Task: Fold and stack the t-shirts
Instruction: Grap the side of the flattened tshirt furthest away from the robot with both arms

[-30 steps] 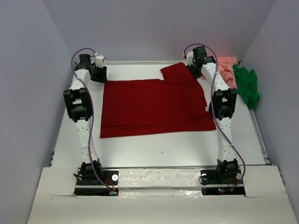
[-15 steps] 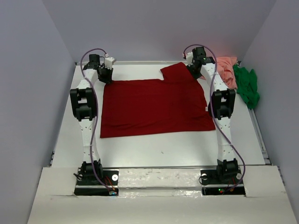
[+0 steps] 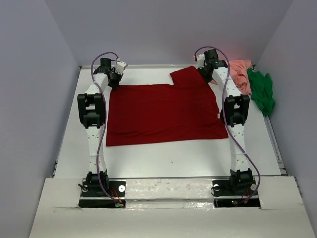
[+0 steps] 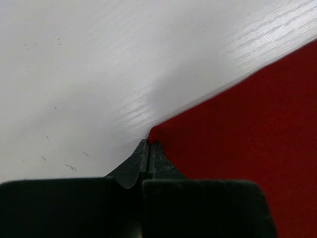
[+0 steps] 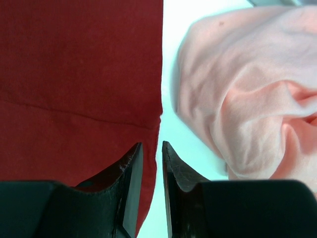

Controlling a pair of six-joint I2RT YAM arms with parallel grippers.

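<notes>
The red shirt (image 3: 163, 114) lay flat across the middle of the desk (image 3: 173, 158), with one flap jutting up at its upper right. The pink shirt (image 3: 241, 74) sat crumpled at the upper right of the top view. The green shirt (image 3: 261, 91) was bunched just beside it, further right against the wall.

By that layout the task was barely under way. The red shirt was only folded in half lengthwise, the other two were untouched heaps, and nothing was stacked. All three still needed folding, and the red shirt's next fold was only being set up.

The left claw (image 4: 149, 144) was at the red shirt's upper-left corner. Its fingers were pressed together, and the cloth's tip ran right into them, so it looked clamped on that corner. The right claw (image 5: 151, 145) was at the flap in the upper right. A narrow gap showed between its fingers, and the flap's edge ran into that gap. I could not tell whether it pinched the cloth or merely straddled it.

Compared with a second earlier, the left arm had swung rightward in the frame, from out over bare desk to the shirt's corner, and its claw had gone from parted to closed. The right arm and all three shirts had not visibly moved.
</notes>
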